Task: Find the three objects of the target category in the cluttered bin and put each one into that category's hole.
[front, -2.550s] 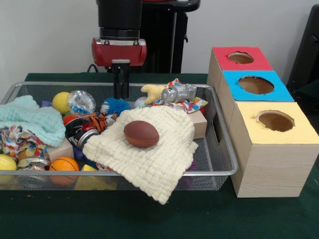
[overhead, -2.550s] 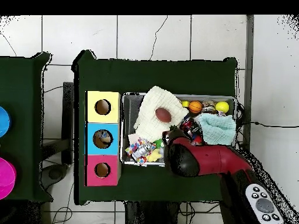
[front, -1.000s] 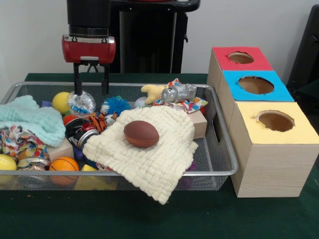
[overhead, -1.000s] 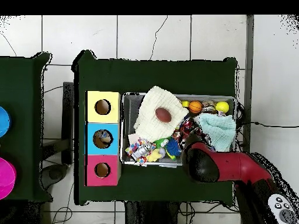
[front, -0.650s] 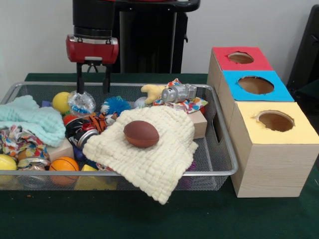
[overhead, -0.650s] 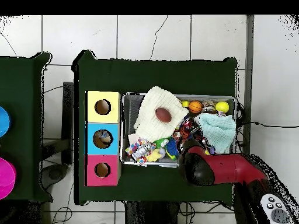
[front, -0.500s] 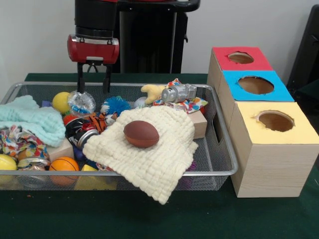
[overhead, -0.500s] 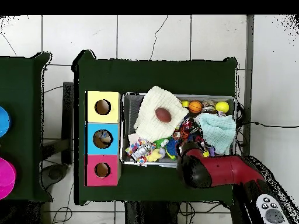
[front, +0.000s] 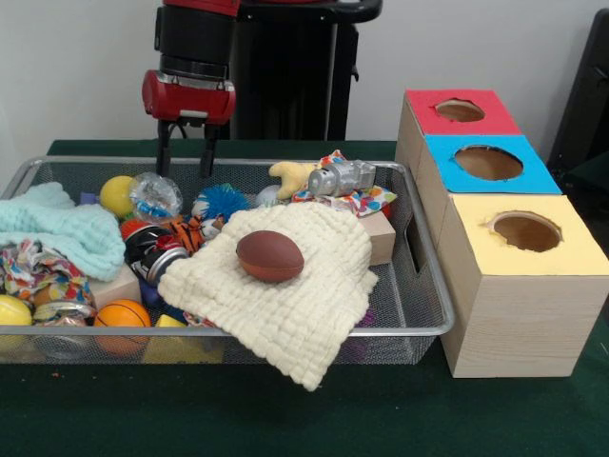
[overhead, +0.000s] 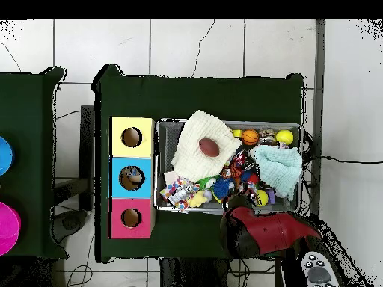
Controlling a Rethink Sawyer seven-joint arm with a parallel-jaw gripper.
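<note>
Green bench (front: 400, 419), wire bin (front: 423, 286) beside the three-hole box (front: 495, 314). Tool (front: 186, 162) hangs above the bin's back edge, jaws apart, empty. Target category unclear; likely the balls. Brown football (front: 269, 255) sits exposed on the cream cloth (front: 295, 305): light, smooth, may roll, so grip across its short axis. Yellow ball (front: 117, 194) and orange ball (front: 123, 316) are hemmed in by clutter and the mint cloth (front: 62, 233).

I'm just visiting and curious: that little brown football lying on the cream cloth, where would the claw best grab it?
Probably from straight above, closing across the narrow middle of the football. It lies on its side on top of the cloth with nothing over it, and its pointed ends would likely slip. The gripper is open, off over the basket's far side.
</note>
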